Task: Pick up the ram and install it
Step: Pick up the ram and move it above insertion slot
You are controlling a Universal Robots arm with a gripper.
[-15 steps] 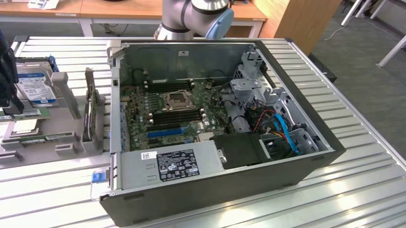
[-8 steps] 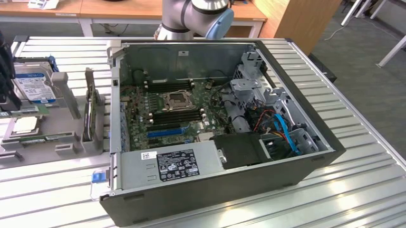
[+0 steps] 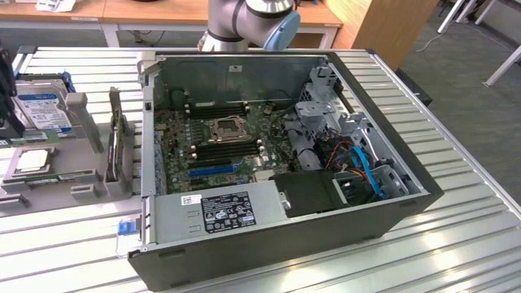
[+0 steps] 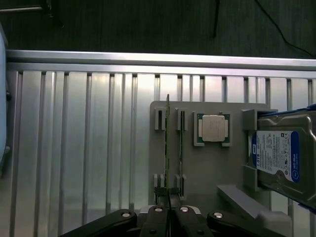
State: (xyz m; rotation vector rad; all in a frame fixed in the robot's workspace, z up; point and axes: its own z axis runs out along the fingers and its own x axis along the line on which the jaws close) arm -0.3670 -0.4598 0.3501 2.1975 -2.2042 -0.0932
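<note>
In the wrist view my gripper (image 4: 168, 217) is shut on the ram (image 4: 168, 148). The ram is seen edge-on as a thin green strip running out from between the fingers (image 4: 155, 220). It hangs high above the grey parts holder (image 4: 207, 168), over the slot beside a second green stick (image 4: 180, 143) that stands in its brackets. In the exterior view that second stick (image 3: 61, 177) lies in the holder (image 3: 88, 190) at the exterior view's left. The open computer case (image 3: 407, 201) lies beside it, with the motherboard (image 3: 219, 131) and its black memory slots (image 3: 228, 149) exposed.
The holder also carries a hard drive (image 4: 279, 158) (image 3: 39, 104), a processor chip (image 4: 213, 128) (image 3: 33, 160) and an upright expansion card (image 3: 118, 146). All of it rests on a slatted metal table (image 4: 74, 148). A power supply (image 3: 219, 210) and cables fill the case's near side. The arm's base (image 3: 248, 21) stands behind the case.
</note>
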